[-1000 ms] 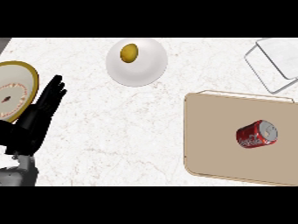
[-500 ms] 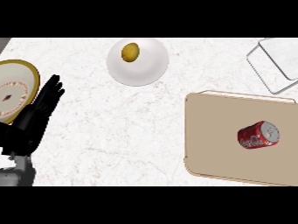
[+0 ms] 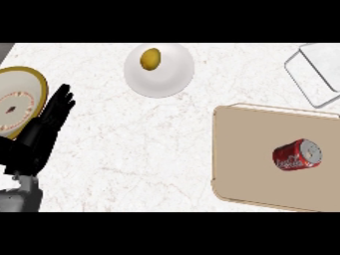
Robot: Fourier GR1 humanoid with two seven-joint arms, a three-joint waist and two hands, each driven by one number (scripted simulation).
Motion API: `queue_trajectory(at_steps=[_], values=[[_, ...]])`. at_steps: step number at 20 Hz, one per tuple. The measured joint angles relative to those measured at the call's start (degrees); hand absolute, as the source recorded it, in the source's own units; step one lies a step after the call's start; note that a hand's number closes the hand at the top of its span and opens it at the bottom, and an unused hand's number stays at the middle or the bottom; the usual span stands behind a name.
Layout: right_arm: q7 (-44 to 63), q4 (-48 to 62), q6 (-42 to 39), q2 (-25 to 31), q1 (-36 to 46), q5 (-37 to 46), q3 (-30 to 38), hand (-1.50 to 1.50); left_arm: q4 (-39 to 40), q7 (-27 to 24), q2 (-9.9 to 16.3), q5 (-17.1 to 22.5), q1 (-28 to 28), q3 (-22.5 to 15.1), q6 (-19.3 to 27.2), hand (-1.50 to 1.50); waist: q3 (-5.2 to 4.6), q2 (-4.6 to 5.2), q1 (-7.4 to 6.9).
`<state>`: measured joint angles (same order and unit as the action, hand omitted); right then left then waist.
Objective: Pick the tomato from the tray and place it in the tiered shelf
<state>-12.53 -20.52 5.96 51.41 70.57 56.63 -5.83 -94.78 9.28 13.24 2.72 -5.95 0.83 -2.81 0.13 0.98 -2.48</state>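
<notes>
Low at the view's left, left hand (image 3: 36,132) rests with fingers straight, holding nothing, beside a gold-rimmed plate (image 3: 10,105). Further out, a white plate (image 3: 169,79) carries a small yellow-brown fruit (image 3: 151,59). On the beige tray (image 3: 246,164) lies a red can (image 3: 297,155) on its side, white script unreadable. Tiered shelf (image 3: 325,74) sits at upper right. Right hand not visible.

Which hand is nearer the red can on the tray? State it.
Left, by default. The left hand rests open at the view's left beside the gold-rimmed plate, far across the counter from the red can on the tray. The right hand is not in view.
</notes>
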Motion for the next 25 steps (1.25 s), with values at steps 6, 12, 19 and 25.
queue_trajectory(at_steps=[6,12,19,25], values=[[0.8,0.5,-0.7,0.0,4.5,-7.1,7.9,-1.5,-1.4,0.5,0.7,0.5,1.4,0.9,-0.6,0.0,-0.07,-0.59,0.64],[5.5,1.4,-5.3,3.6,12.2,-13.1,15.0,-1.5,-1.7,-0.1,0.4,0.3,2.3,0.9,-0.7,0.0,-0.14,-0.72,0.91],[14.2,6.1,-11.7,11.7,17.0,-22.3,25.7,-1.5,-1.6,0.2,0.3,0.2,1.7,1.3,-0.3,0.0,-0.11,-0.78,1.68],[16.1,10.5,-20.7,22.2,15.9,-27.1,31.4,-1.5,-1.3,0.2,0.0,0.1,1.6,1.4,-0.2,0.0,0.0,-0.45,1.7]])
